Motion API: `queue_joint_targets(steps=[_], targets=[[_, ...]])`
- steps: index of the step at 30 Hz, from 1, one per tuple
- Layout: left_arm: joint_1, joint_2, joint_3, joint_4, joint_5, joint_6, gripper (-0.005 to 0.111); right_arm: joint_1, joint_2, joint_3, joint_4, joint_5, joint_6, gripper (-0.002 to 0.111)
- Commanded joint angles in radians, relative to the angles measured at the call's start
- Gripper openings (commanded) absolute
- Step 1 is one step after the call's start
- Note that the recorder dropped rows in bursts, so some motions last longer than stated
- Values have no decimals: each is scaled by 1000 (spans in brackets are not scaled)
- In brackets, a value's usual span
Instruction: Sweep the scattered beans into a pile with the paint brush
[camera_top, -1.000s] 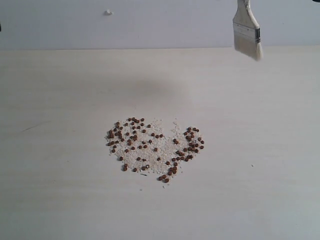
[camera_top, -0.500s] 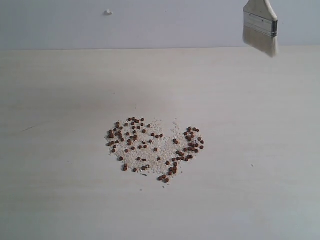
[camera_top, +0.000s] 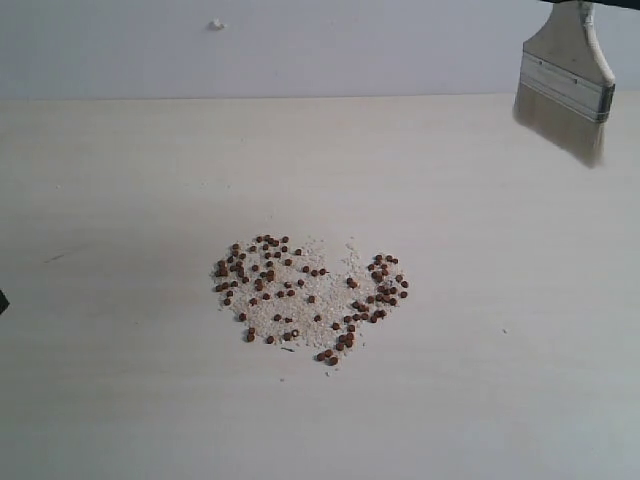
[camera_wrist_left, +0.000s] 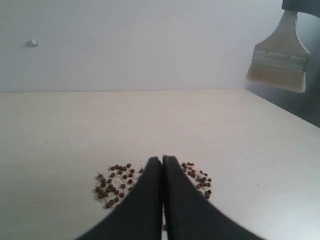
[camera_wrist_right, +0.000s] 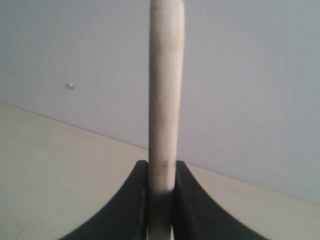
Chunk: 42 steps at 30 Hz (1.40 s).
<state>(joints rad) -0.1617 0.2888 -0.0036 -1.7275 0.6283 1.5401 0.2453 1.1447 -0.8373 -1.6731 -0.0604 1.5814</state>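
The left jaws are pressing together, holding nothing. The beans (camera_top: 300, 290) are lying in a loose patch among pale crumbs (camera_top: 318, 246) on the table (camera_top: 120, 400), just beyond those jaw tips and partly hidden behind them. The right jaws are clamping the wooden handle of the paint brush (camera_top: 566, 85), which is hanging bristles-down in the air, well apart from the beans.

Reddish-brown beans (camera_top: 310, 295) are lying loosely scattered on the surface (camera_top: 120, 400). The paint brush (camera_top: 566, 85) is hanging tilted, bristles down, well apart.
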Motion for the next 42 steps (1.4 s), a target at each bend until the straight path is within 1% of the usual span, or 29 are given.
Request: queue_joint_targets(steps=[1, 4, 10, 12, 14, 18, 23, 27, 29, 30, 31, 32, 34, 35, 36, 37, 38, 39, 40, 42], targets=[[-6, -21, 4, 35, 9, -5, 0, -1, -84, 37, 4, -5, 1, 0], [-6, -21, 4, 62, -63, 2, 0, -1, -135, 61, 20, -5, 1, 0], [-6, -21, 4, 47, -439, 15, 0, -1, -227, 106, 22, -65, 1, 0], [-6, -21, 4, 47, -529, 15, 0, -1, -253, 117, 22, -90, 1, 0], [-6, -21, 4, 47, -573, 15, 0, -1, -273, 127, 25, -119, 1, 0], [-6, -21, 4, 47, -580, 15, 0, -1, -284, 132, 28, -126, 1, 0], [-6, -21, 4, 47, -580, 15, 0, -1, -284, 132, 48, -70, -10, 0], [-6, -21, 4, 47, -580, 15, 0, -1, -282, 134, -69, -65, -10, 0], [-6, -21, 4, 47, -580, 15, 0, -1, -280, 142, -71, -62, -36, 0], [-6, -21, 4, 47, -580, 15, 0, -1, -280, 148, -45, -42, -121, 0], [-6, -21, 4, 47, -580, 15, 0, -1, -280, 156, 66, -13, -264, 0], [-6, -21, 4, 47, -580, 15, 0, -1, -279, 165, 185, 8, -447, 0], [-6, -21, 4, 47, -580, 15, 0, -1, -262, 179, 535, 25, -889, 0], [-6, -21, 4, 47, -580, 15, 0, -1, -254, 189, 723, 4, -1117, 0], [-6, -21, 4, 47, -580, 15, 0, -1, -245, 208, 914, -36, -1328, 0], [-6, -21, 4, 47, -580, 15, 0, -1, -239, 229, 1087, -94, -1483, 0], [-6, -21, 4, 47, -579, 15, 0, -1, -234, 261, 1217, -156, -1647, 0], [-6, -21, 4, 47, -576, 15, 0, -1, -229, 296, 1317, -212, -1768, 0], [-6, -21, 4, 47, -573, 15, 0, -1, -227, 326, 1386, -255, -1847, 0], [-6, -21, 4, 47, -571, 15, 0, -1, -224, 404, 1481, -349, -1991, 0]])
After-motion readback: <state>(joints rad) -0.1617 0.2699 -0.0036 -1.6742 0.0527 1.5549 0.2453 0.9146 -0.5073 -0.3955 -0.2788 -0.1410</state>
